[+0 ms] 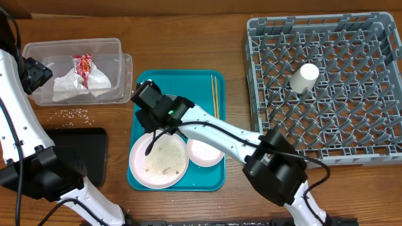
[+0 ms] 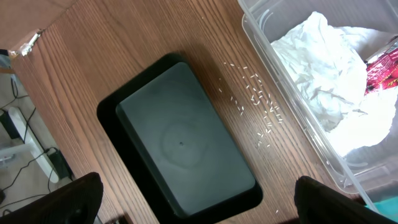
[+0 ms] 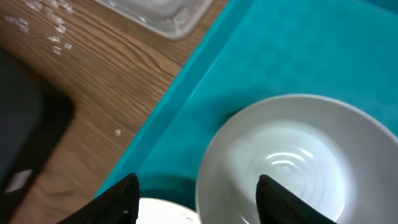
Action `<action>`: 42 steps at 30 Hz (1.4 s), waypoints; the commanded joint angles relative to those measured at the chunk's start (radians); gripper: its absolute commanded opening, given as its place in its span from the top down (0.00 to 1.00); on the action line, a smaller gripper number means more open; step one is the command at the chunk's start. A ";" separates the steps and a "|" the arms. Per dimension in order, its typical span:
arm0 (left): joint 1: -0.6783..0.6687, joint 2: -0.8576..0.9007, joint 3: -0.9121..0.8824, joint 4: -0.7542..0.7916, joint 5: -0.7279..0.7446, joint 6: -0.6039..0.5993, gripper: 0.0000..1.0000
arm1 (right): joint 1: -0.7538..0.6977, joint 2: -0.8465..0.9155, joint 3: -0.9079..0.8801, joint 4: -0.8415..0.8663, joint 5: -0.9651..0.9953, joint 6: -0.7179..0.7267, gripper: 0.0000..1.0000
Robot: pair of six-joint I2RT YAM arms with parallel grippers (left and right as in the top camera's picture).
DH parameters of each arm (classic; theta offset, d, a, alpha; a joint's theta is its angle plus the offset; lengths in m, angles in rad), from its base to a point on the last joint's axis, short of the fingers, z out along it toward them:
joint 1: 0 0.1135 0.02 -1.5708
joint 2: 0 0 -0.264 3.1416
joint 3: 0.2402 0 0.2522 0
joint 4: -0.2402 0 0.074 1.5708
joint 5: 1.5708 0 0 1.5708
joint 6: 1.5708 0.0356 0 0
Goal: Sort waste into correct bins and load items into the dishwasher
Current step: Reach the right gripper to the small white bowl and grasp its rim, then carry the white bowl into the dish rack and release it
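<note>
Left claw [image 2: 199, 180] is held released over the black tray [image 2: 186, 143] by the table's [image 2: 74, 74] left edge. Right claw [image 3: 198, 182], spread, straddles a white bowl's [image 3: 298, 155] rim. Wrapper [image 2: 382, 68] print is unreadable.

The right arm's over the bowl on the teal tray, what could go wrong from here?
The right gripper stands open astride the white bowl's thin rim; a pinch on that smooth edge might slip or tip it.
The large plate close by holds rice crumbs; a nudge could scatter them like the loose grains on the table.
The chopsticks lie between the gripper and the dish rack; a low carry might sweep them off the teal tray.
</note>
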 commanded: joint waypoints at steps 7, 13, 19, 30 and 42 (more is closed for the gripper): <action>0.005 0.007 -0.009 -0.002 0.000 0.009 0.00 | 0.008 0.058 -0.001 0.011 0.059 -0.035 0.59; 0.005 0.007 -0.009 -0.002 0.000 0.009 0.00 | 0.039 0.076 -0.001 0.010 0.114 -0.035 0.60; 0.005 0.007 -0.009 -0.002 0.000 0.009 0.00 | 0.047 0.090 -0.001 0.010 0.137 -0.034 0.68; 0.005 0.007 -0.009 -0.002 0.000 0.009 0.00 | 0.050 0.078 0.037 -0.015 0.137 -0.023 0.96; 0.005 0.007 -0.009 -0.002 0.000 0.009 0.00 | -0.152 -0.125 0.428 -0.341 0.137 0.005 0.96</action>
